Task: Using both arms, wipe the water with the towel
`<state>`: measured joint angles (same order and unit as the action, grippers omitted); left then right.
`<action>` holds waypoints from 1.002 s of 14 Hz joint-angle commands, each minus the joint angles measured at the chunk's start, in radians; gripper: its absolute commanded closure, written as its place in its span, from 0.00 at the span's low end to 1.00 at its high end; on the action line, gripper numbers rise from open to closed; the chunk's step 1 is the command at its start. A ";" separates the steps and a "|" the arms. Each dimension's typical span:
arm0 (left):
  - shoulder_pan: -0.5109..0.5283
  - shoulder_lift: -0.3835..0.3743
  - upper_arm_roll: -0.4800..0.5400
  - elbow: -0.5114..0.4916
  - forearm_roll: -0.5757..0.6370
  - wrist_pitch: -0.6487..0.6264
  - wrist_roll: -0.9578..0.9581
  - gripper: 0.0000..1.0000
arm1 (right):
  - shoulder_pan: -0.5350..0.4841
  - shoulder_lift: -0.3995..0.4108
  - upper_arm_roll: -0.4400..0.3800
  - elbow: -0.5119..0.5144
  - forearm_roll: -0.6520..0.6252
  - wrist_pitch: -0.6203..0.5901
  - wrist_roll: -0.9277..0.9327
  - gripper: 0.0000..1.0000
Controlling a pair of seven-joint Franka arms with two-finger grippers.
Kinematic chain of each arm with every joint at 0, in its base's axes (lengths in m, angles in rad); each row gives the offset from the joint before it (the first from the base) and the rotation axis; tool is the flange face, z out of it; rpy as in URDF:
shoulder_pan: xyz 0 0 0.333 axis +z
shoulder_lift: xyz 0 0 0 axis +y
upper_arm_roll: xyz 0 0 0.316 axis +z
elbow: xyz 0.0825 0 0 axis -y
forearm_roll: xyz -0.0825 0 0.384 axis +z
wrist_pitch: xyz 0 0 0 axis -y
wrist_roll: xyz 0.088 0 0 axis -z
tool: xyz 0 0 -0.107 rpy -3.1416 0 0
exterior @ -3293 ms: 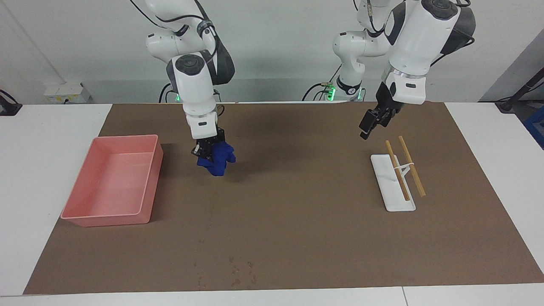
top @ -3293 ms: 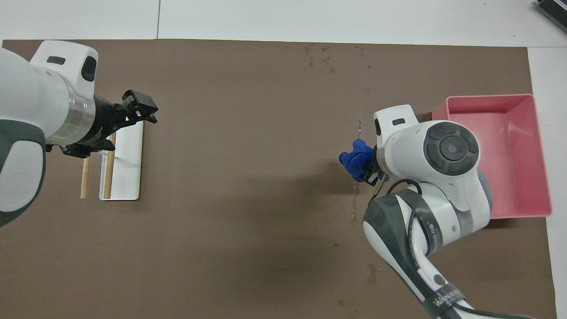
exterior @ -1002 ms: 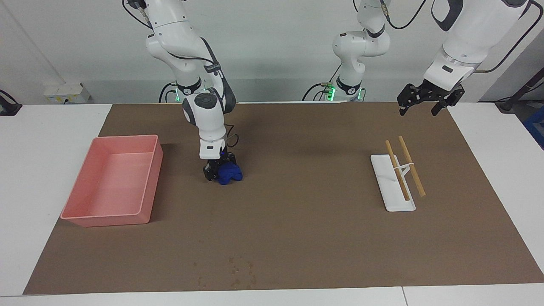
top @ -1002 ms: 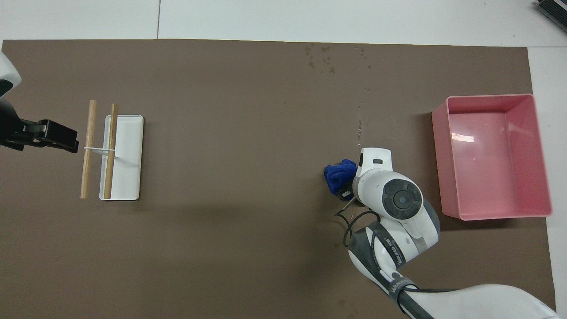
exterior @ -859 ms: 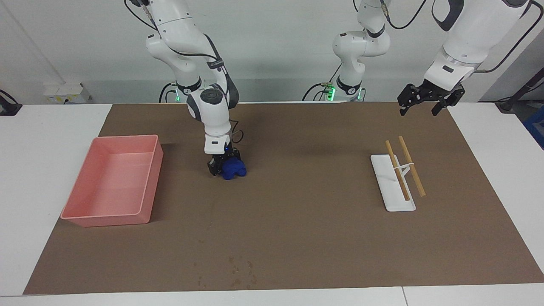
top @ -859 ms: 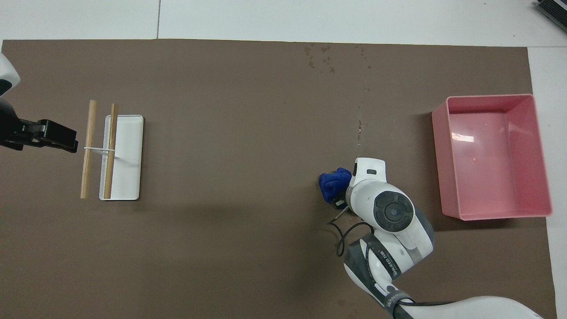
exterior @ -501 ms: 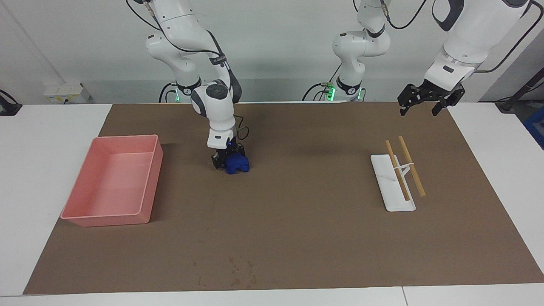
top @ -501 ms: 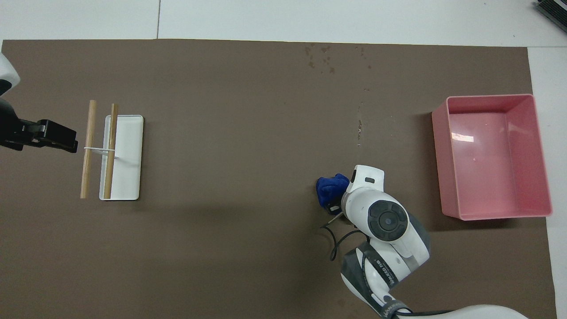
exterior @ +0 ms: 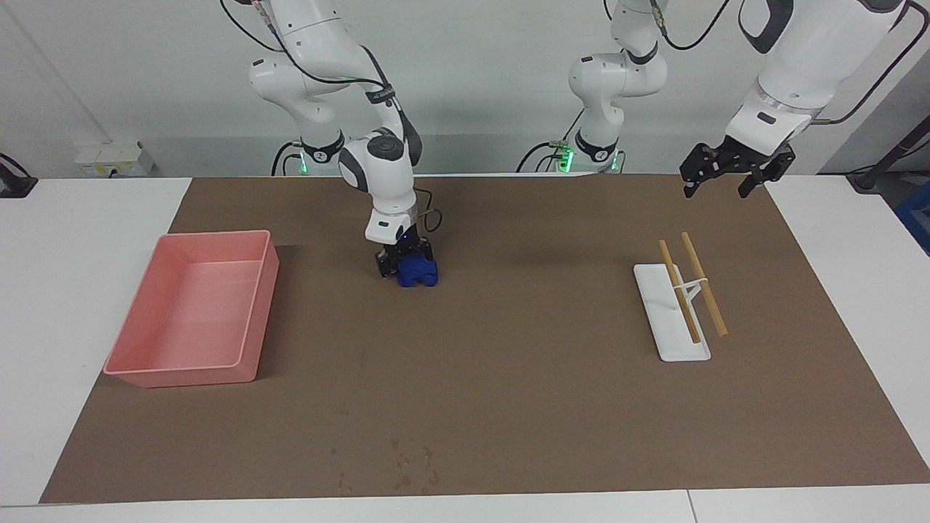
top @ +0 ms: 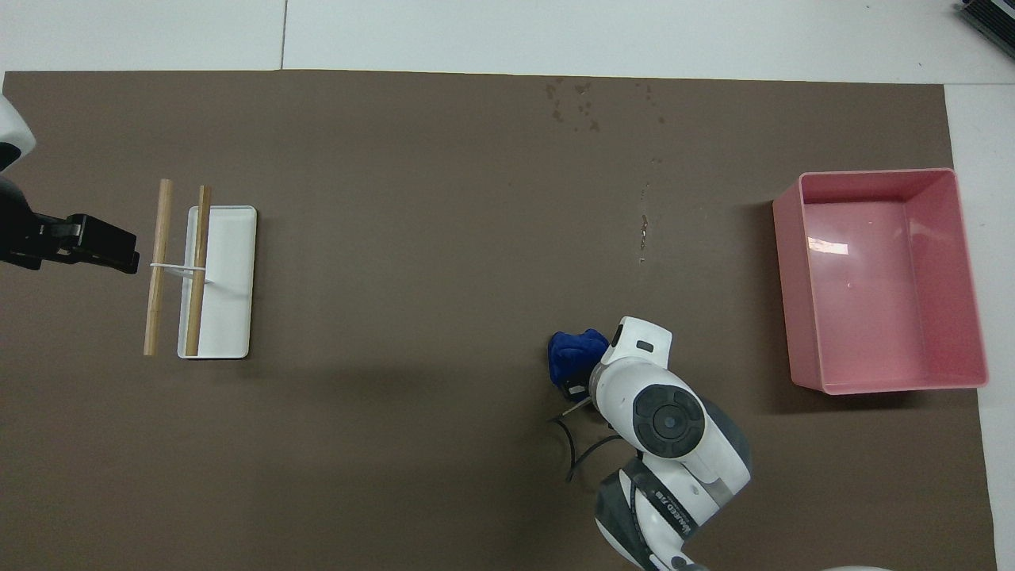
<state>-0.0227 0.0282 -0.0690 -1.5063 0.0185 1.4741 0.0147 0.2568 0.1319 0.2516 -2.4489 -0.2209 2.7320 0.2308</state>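
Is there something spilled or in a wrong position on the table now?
Yes. Water drops remain on the brown mat at its edge farthest from the robots, and a thin trail of drops nearer. The towel in the right end effector touches neither.

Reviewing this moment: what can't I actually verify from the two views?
- Right gripper: overhead view, hidden under its own wrist; only the towel peeks out.
- Towel's underside: both views, whether it presses the mat cannot be told.
- Left gripper: overhead view, cut off by the frame edge.
- Droplets at the mat's edge: too small to say how wet.
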 commanded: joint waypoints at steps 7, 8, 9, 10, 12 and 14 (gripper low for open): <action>-0.008 -0.016 0.008 -0.022 0.017 0.012 0.004 0.00 | -0.310 0.201 0.018 0.200 -0.034 0.025 -0.784 1.00; -0.008 -0.014 0.006 -0.022 0.017 0.012 0.004 0.00 | -0.312 0.207 0.017 0.217 -0.069 0.025 -0.786 1.00; -0.008 -0.016 0.008 -0.022 0.017 0.012 0.004 0.00 | -0.323 0.219 0.017 0.240 -0.119 0.025 -0.785 1.00; -0.008 -0.014 0.008 -0.022 0.017 0.014 0.004 0.00 | -0.339 0.238 0.017 0.269 -0.156 0.022 -0.786 1.00; -0.008 -0.014 0.008 -0.022 0.017 0.012 0.004 0.00 | -0.350 0.276 0.017 0.318 -0.179 0.020 -0.786 1.00; -0.008 -0.016 0.008 -0.022 0.017 0.012 0.004 0.00 | -0.349 0.319 0.018 0.358 -0.179 0.023 -0.778 1.00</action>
<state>-0.0227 0.0282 -0.0690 -1.5064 0.0185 1.4741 0.0147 -0.0724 0.3299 0.2753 -2.1716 -0.3575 2.7330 -0.5344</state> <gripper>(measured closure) 0.000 1.000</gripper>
